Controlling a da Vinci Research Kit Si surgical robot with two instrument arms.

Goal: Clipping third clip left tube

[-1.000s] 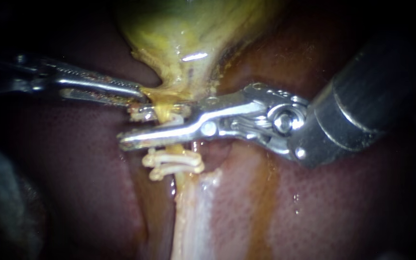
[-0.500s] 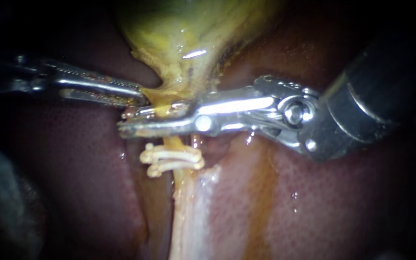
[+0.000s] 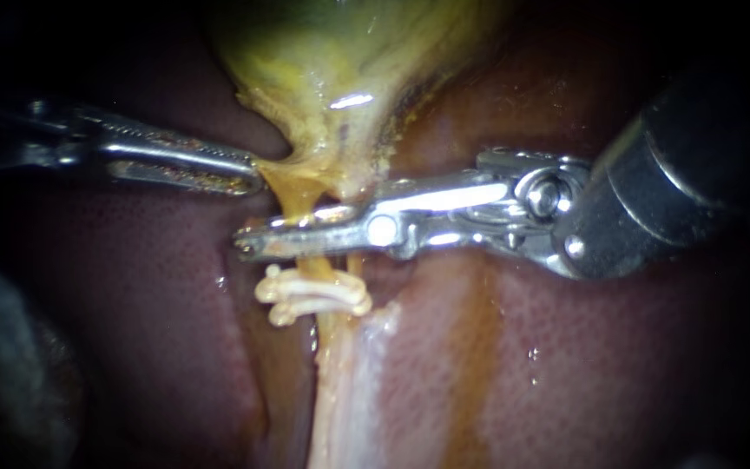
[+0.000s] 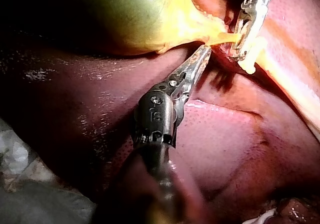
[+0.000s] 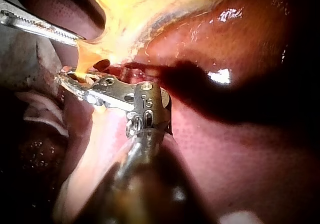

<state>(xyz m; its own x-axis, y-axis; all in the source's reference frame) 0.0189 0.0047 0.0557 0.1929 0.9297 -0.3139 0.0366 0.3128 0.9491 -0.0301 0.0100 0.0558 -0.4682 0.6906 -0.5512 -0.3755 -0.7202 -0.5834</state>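
Note:
The yellow-green gallbladder (image 3: 340, 61) narrows into an orange tube (image 3: 299, 201) that runs down over the liver (image 3: 132, 304). My right instrument (image 3: 249, 243) comes in from the right, its jaws shut across this tube just under the gallbladder's neck. Two pale clips (image 3: 314, 295) sit on the tube a little below those jaws. My left instrument (image 3: 249, 176) is shut on the gallbladder's yellow neck tissue and holds it to the left. In the left wrist view the left instrument (image 4: 204, 51) grips that yellow strand beside the right instrument (image 4: 250, 18). The right wrist view shows the right instrument (image 5: 75, 83) closed over the tube.
Dark red liver surrounds the tube on both sides. A pale whitish band (image 3: 366, 347) runs down beside the tube below the clips. White gauze-like material (image 4: 20, 164) lies behind the left instrument's shaft.
The right instrument's jaws, open around the tube a second ago with a clip between them, have closed on it and shifted slightly right. The left instrument has held still.

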